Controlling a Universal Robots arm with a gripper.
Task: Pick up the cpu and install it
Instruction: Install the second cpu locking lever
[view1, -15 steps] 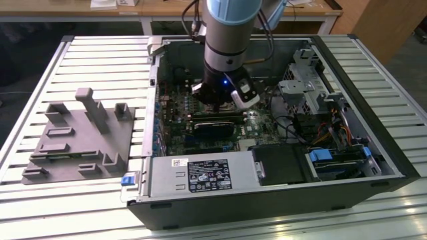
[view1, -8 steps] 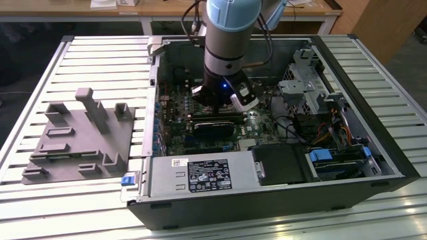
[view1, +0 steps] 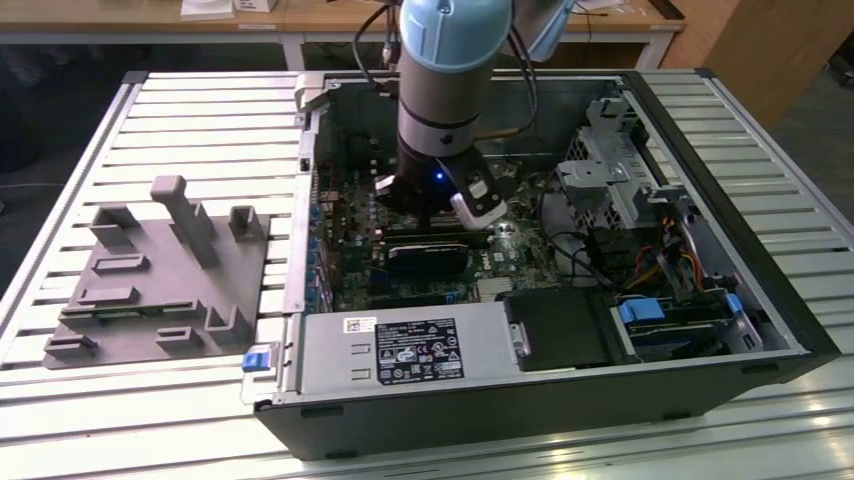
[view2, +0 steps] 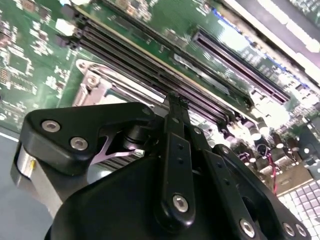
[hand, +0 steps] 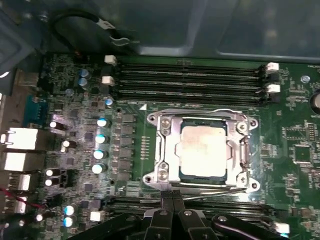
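The cpu (hand: 202, 150), a small square chip with a silvery top, lies flat inside the metal socket frame (hand: 162, 150) on the green motherboard (hand: 295, 130). My gripper (hand: 172, 196) hovers just beside the edge of that frame, fingers pressed together with nothing between them. In the second wrist view the gripper (view2: 175, 100) points down at the board next to the socket frame (view2: 92, 82). In the exterior view the gripper (view1: 427, 215) reaches down into the open computer case (view1: 534, 400), over the middle of the motherboard.
Black memory slots (hand: 190, 77) run along one side of the socket, and capacitors (hand: 101, 137) stand on another. Drive cages and cables (view1: 627, 200) fill the case at the exterior view's right. A grey fixture plate (view1: 147, 290) with upright blocks lies outside the case at the exterior view's left.
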